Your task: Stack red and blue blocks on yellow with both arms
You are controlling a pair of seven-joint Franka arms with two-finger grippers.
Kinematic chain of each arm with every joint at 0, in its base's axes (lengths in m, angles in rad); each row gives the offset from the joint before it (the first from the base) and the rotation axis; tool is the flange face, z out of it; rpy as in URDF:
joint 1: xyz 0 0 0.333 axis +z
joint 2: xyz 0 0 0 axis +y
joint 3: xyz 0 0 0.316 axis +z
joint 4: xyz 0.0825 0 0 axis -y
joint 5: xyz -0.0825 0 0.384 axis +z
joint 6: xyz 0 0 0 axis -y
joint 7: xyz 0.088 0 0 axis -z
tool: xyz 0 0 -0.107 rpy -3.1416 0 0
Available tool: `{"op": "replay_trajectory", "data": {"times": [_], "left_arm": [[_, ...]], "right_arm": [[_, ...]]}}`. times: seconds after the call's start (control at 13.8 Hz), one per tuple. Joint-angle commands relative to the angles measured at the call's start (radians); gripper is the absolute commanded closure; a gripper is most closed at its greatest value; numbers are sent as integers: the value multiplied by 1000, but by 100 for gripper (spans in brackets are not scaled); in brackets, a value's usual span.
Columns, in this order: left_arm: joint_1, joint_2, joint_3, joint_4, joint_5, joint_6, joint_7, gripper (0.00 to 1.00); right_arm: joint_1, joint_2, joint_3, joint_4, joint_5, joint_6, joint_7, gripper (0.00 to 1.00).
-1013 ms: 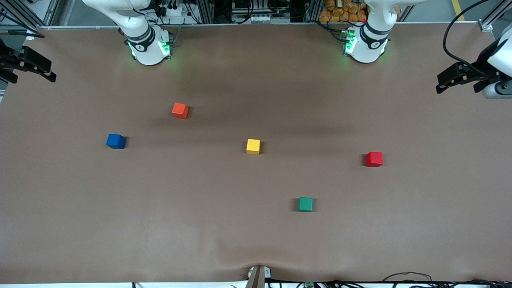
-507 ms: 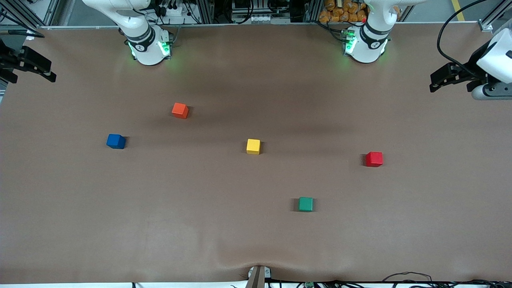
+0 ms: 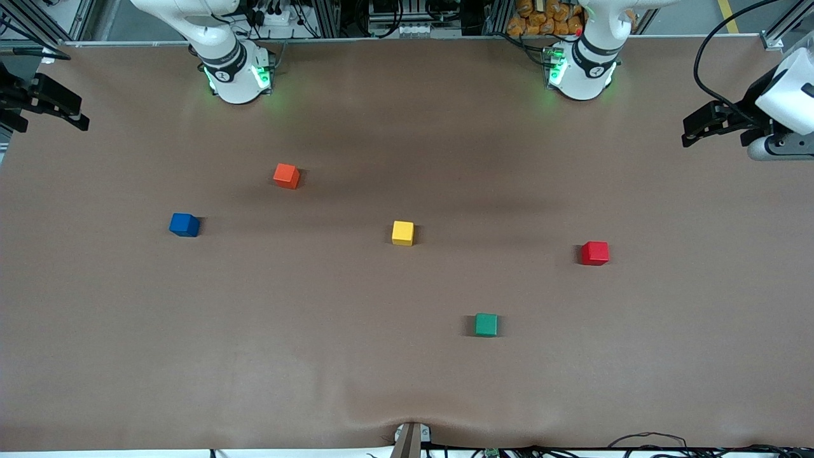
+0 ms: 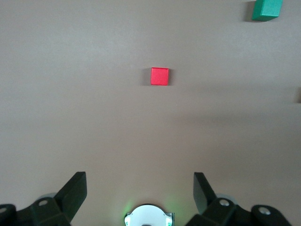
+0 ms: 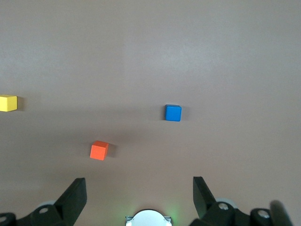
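The yellow cube (image 3: 402,233) sits near the table's middle and shows at the edge of the right wrist view (image 5: 8,103). The blue cube (image 3: 184,224) (image 5: 173,113) lies toward the right arm's end. The red cube (image 3: 594,253) (image 4: 159,76) lies toward the left arm's end. All three stand apart on the table. My left gripper (image 3: 715,133) (image 4: 140,188) hangs open and empty, high over the left arm's end of the table. My right gripper (image 3: 51,121) (image 5: 140,190) hangs open and empty over the right arm's end.
An orange-red cube (image 3: 286,175) (image 5: 99,150) lies between the blue cube and the right arm's base (image 3: 236,76). A green cube (image 3: 486,324) (image 4: 266,9) lies nearer the front camera than the yellow and red ones. The brown table (image 3: 318,356) spreads wide around them.
The left gripper has shifted slightly inward over its end of the table. The right arm and all the cubes have stayed put.
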Motion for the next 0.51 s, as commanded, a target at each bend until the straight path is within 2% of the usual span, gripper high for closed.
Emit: {"op": "replay_trajectory", "data": {"times": [0.0,0.43], "left_arm": [[4,-2,-4,-10,2,-11,-7,0],[5,-2,-2,-45,-4,0,-7,0]], "right_arm": [[-24,-2,9,3,15,-6,7,0],[-27,-2,9,3,17,-6,8,0]]}}
